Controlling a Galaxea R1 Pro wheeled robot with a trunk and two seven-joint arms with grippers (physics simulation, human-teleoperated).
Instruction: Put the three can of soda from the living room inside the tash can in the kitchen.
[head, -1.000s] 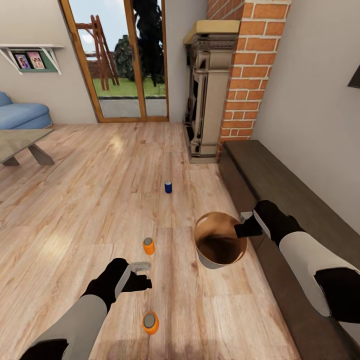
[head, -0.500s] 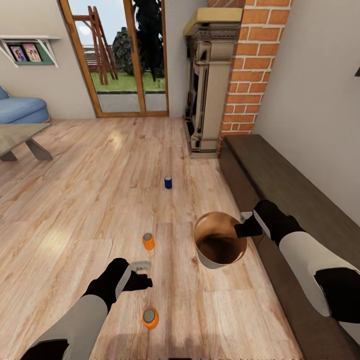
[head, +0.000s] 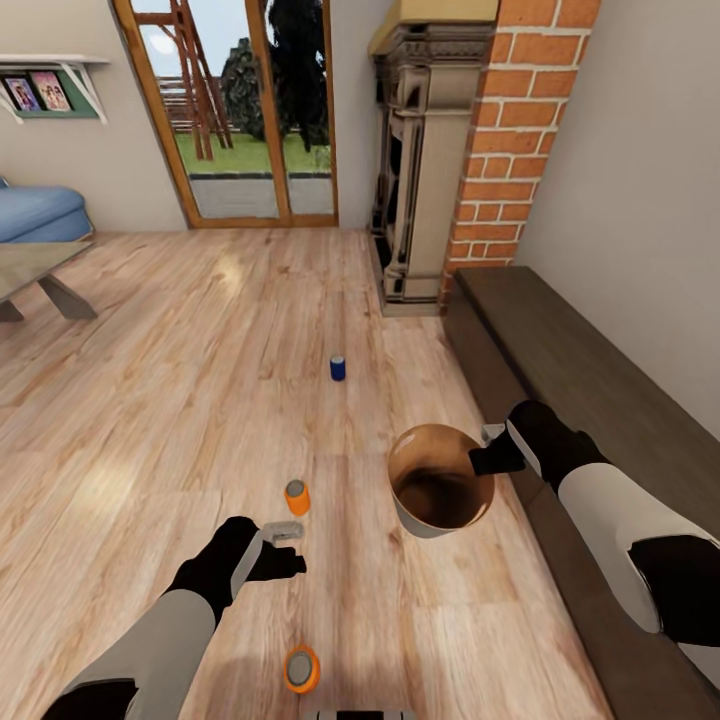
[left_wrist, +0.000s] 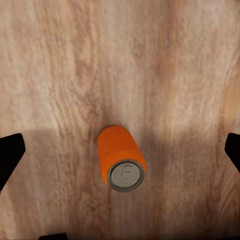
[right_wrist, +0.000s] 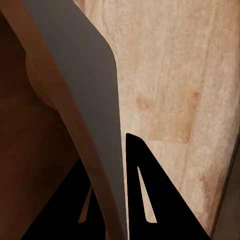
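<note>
All three cans are standing upright on the wood-plank floor (head: 150, 420) of the living room, long axes vertical, silvery tops facing up. Taking the trash can (head: 440, 482) as the landmark: the dark blue can (head: 338, 368) is standing farther off, toward the fireplace (head: 415, 170) and the glass doors (head: 245, 110); one orange can (head: 297, 496) is sitting near the bin on the left arm's side, at about the bin's level; the second orange can (head: 300, 669) is standing well apart from the bin, closer to the robot's base.

The trash can is hanging above the floor with its mouth opening upward and tipping slightly; its brown inner wall is showing and nothing is lying inside that can be seen. The right claw (head: 490, 450) is clamping the bin's rim, one finger on the inner wall and one on the grey outer wall (right_wrist: 92, 100), as the right wrist view is showing.

The left claw (head: 282, 532) is hovering with its fingers spread apart, gripping nothing, just beside the orange can (left_wrist: 121, 157) near the bin, between that can and the robot.
</note>
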